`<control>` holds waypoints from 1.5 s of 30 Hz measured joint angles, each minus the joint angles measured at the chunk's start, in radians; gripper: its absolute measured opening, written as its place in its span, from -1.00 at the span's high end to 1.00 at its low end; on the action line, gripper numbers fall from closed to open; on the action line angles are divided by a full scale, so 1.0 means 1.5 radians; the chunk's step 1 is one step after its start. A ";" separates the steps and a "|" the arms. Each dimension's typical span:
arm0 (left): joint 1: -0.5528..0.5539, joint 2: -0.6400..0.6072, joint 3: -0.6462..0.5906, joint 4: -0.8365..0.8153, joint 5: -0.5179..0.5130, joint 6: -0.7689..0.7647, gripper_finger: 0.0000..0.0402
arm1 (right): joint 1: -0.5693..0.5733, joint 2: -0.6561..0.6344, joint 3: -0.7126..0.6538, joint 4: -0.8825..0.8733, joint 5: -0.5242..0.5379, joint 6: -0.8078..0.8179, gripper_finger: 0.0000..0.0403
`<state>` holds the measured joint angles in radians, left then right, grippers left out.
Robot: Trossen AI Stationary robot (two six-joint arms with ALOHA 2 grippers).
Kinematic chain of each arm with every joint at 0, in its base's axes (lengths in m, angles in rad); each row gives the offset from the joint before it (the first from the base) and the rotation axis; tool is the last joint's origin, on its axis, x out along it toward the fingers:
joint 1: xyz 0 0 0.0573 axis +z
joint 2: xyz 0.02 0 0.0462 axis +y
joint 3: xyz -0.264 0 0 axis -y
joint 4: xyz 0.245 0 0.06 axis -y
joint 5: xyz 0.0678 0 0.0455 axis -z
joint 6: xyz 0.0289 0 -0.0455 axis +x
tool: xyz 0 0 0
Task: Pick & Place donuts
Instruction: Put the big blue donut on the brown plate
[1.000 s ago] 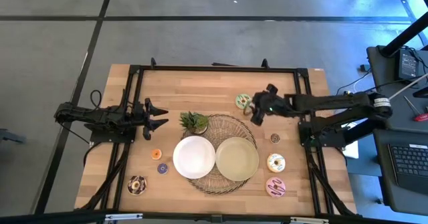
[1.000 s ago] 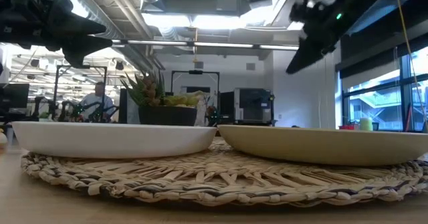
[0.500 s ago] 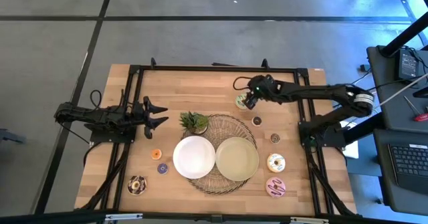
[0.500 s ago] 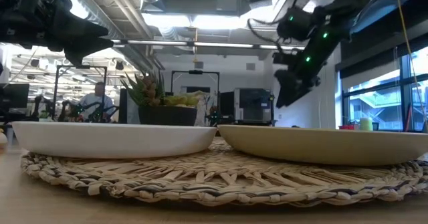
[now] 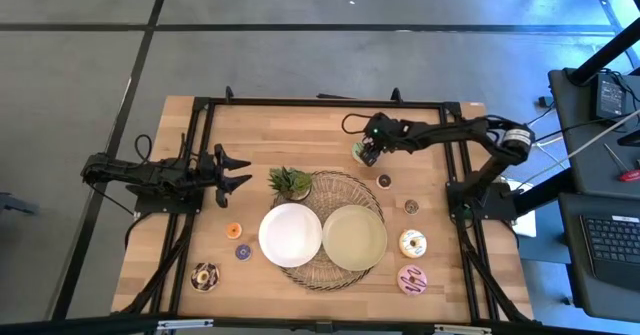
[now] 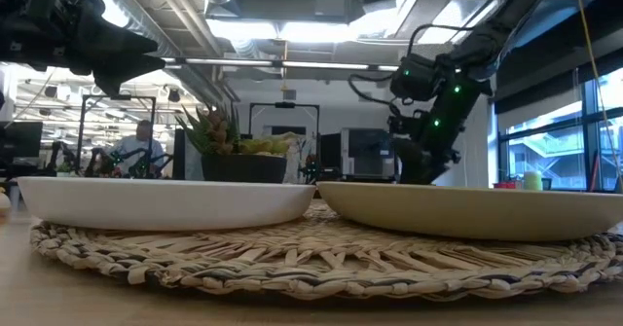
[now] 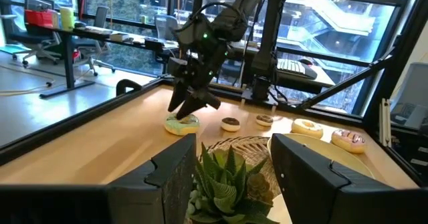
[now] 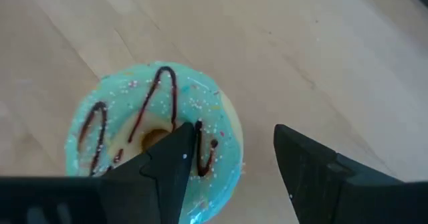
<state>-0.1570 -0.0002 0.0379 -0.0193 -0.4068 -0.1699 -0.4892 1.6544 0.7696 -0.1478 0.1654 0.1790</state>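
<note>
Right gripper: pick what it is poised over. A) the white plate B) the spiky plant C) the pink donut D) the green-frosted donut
D: the right gripper hangs open directly over the green-frosted donut, fingers straddling its edge, not yet closed.

green donut [image 8: 154, 137], flat, chocolate drizzle, sprinkles

The table [image 5: 300, 135] was pale wood with a smooth, matt grain. The mat [image 6: 321, 258] was rough woven straw. Both plates [image 6: 165, 199] looked smooth and matt, like plastic or ceramic. The green donut [image 8: 154, 134] had glossy frosting with a dark drizzle and fine sprinkles. The right gripper's [image 8: 231, 167] fingers [image 8: 170, 164] were matt black plastic.
</note>
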 joint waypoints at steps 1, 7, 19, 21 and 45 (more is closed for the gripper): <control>0.000 0.000 0.000 0.000 0.000 0.000 0.05 | 0.000 0.005 0.000 0.002 0.000 0.000 -0.05; 0.000 0.000 0.000 0.000 0.000 0.000 0.06 | 0.000 0.012 0.001 0.003 -0.002 -0.019 0.05; 0.000 0.000 0.000 0.000 0.000 0.000 0.06 | 0.001 0.006 0.019 -0.038 -0.023 -0.087 0.79; 0.000 0.000 0.000 0.000 0.000 0.000 0.05 | 0.001 -0.008 0.033 -0.073 -0.038 -0.096 0.89; 0.000 0.000 0.000 0.000 -0.002 0.030 0.05 | 0.365 -0.272 -0.038 -0.106 -0.143 0.119 0.88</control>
<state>-0.1570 -0.0002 0.0376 -0.0193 -0.4099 -0.1253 0.0576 1.2470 0.7132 -0.3061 -0.0495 0.3576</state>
